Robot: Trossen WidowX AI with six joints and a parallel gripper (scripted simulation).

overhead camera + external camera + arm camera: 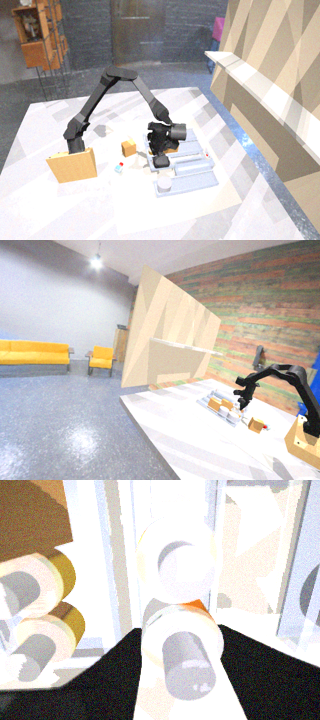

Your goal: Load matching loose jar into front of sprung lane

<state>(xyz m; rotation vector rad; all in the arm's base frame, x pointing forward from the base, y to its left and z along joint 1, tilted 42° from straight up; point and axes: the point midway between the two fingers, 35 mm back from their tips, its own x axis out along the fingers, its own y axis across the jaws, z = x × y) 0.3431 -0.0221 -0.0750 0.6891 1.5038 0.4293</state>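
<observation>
1. Wrist view: my gripper (161,160) (242,406) (178,633) stands partly open, its fingers closed on either side of a pale, knob-topped jar (189,662).
2. Just beyond it, the other lane jar (175,562) sits between the lane walls; the two overlap from above, so I cannot tell whether they touch, nor whether mine meets the lane floor.
3. To the left, I see two yellow-sided jars (35,582) (52,632) near a brown block (30,517).
4. Outside the tray (186,191), an orange block (128,149) (255,424) and a small red-capped bottle (118,167) rest on the tabletop (85,206) (180,431).
5. Farther off stand a yellow armchair (102,357) and sofa (33,353).
</observation>
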